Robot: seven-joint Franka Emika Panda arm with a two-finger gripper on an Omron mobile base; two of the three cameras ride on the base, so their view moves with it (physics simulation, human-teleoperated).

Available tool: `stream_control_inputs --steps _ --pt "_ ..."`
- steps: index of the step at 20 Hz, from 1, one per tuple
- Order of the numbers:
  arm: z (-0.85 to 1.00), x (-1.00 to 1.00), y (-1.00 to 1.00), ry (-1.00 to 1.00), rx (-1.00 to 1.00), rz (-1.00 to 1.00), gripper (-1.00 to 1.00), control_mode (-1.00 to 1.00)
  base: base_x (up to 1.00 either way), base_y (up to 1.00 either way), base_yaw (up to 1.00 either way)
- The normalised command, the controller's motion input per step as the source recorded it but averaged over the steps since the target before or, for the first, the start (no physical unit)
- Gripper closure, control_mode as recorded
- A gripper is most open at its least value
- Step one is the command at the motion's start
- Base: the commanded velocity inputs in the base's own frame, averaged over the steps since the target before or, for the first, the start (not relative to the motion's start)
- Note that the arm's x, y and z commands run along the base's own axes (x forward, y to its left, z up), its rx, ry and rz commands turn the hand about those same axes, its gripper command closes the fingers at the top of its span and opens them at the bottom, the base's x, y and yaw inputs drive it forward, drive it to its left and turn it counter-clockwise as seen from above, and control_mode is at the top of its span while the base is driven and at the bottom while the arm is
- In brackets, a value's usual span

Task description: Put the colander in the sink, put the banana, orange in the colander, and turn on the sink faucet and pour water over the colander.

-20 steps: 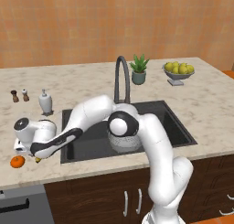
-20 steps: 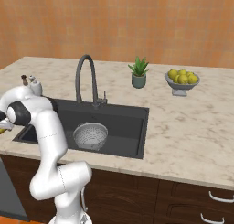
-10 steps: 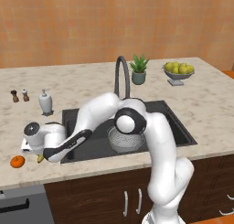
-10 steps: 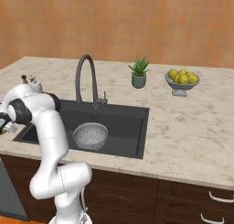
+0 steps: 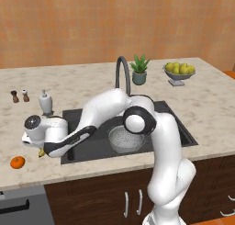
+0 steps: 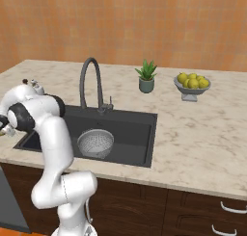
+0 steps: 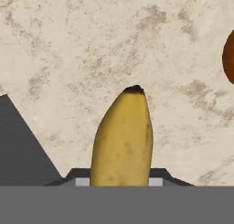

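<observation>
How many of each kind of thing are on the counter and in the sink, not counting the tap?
Banana: 1
Orange: 1
Colander: 1
Potted plant: 1
Soap bottle: 1
Shakers: 2
Fruit bowl: 1
Total: 8

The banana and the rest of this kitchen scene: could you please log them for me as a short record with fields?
colander: in the sink, near its middle
banana: between the jaws of the gripper, at the counter left of the sink
orange: on the counter, left of the gripper, apart from the banana
sink faucet: behind the sink, no water seen
done so far: banana grasped; no fruit in the colander yet
</observation>
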Motion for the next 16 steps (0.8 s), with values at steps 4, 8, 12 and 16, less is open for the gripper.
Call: stream_control_inputs --steps 4,8,12,16 --pt "0.65 -0.57 -0.87 -0.09 0.03 -0.25 1.00 -1.00 0.00 0.00 0.00" --pt "0.13 -0.65 -1.00 -0.30 0.12 -0.16 1.00 -1.00 0.00 0.00 0.00" --pt "0.34 -0.68 -1.00 -0.21 0.19 -0.14 1.00 -1.00 0.00 0.00 0.00" --pt "0.84 -0.46 -1.00 0.02 0.21 -0.19 1.00 -1.00 0.00 0.00 0.00"
